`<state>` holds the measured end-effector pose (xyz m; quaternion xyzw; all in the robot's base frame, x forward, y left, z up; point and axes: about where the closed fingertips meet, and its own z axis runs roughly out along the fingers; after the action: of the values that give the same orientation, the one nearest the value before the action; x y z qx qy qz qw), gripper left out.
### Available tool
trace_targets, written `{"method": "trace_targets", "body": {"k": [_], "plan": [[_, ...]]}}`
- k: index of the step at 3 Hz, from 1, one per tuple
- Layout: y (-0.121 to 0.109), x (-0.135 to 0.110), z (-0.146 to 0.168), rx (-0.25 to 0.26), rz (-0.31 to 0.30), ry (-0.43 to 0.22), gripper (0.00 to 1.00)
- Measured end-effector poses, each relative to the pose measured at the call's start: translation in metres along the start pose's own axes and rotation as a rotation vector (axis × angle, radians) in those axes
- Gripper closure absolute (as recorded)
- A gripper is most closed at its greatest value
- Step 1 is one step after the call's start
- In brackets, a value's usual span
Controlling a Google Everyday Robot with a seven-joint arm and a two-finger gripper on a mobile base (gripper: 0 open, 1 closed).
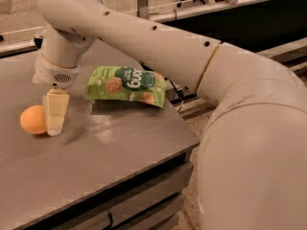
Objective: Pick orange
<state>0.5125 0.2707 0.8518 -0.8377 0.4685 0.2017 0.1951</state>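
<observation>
The orange [31,120] is a smooth round orange-yellow fruit that lies on the grey table [120,143] at the left. My gripper [54,127] hangs at a slant from the white arm [144,37]. Its cream tip reaches almost to the tabletop, right against the orange's right side. The gripper covers the orange's right edge. I cannot tell whether it touches the fruit.
A green snack bag [127,85] lies flat on the table, to the right of and behind the gripper. The table's front edge [144,164] runs diagonally, with the floor beyond it on the right. A dark counter and a rail stand at the back.
</observation>
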Motion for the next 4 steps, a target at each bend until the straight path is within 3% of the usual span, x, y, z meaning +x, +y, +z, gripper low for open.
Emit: {"method": "trace_targets", "body": {"k": [2, 4], "plan": [[0.003, -0.014, 0.015, -0.046, -0.010, -0.028, 0.41], [0.002, -0.023, 0.015, -0.053, -0.020, -0.050, 0.88]]}}
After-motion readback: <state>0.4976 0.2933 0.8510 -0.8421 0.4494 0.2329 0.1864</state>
